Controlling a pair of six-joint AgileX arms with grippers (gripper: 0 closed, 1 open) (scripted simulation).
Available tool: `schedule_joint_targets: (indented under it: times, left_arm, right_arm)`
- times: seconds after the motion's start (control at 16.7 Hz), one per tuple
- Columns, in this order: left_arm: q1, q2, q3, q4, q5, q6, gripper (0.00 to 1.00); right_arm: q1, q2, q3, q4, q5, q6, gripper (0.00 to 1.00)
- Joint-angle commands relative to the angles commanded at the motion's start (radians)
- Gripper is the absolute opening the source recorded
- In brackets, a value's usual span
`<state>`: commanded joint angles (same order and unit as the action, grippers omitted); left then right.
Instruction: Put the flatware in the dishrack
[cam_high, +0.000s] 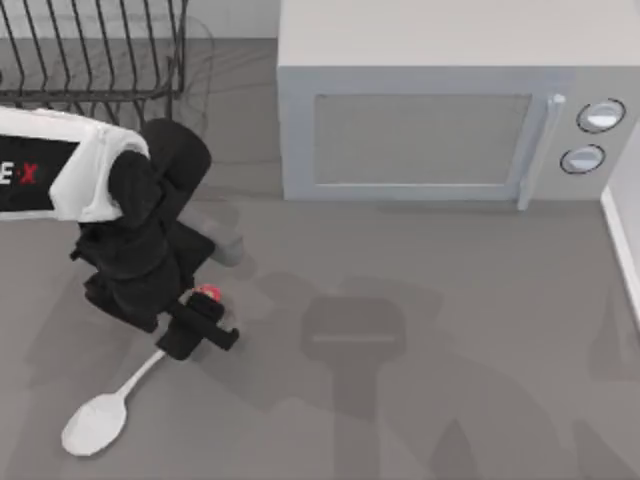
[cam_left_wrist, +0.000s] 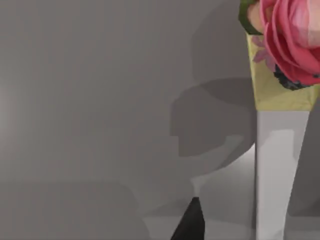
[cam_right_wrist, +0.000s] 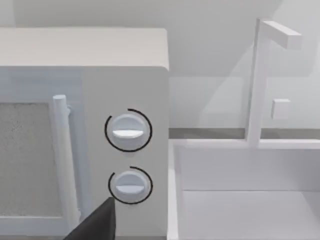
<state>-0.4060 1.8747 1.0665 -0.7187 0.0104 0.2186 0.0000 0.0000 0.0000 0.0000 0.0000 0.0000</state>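
Note:
The flatware is a white spoon lying on the grey table at the front left, its oval bowl toward the front edge. Its slim handle runs back under my left gripper to the red-and-yellow knob. That gripper hovers low over the handle just short of the knob and looks open, with one dark fingertip standing apart from the handle. The black wire dishrack sits at the back left, behind the left arm. My right gripper faces the microwave's dials.
A grey boxy microwave fills the back middle and right, its two round dials beside its door handle. A white sink-like basin borders the table's right edge. Bare tabletop lies in front of the microwave.

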Motion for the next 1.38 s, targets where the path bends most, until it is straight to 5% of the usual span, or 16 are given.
schedule_joint_targets:
  times: [0.78, 1.38]
  left_arm:
    - [-0.008, -0.121, 0.585, -0.726, -0.001, -0.009, 0.0]
    - [0.027, -0.186, 0.602, -0.706, 0.009, -0.018, 0.0]
  right_arm:
    - [0.0, 0.0, 0.0, 0.0, 0.0, 0.0, 1.0]
    - [0.0, 0.0, 0.0, 0.0, 0.0, 0.0, 1.0]
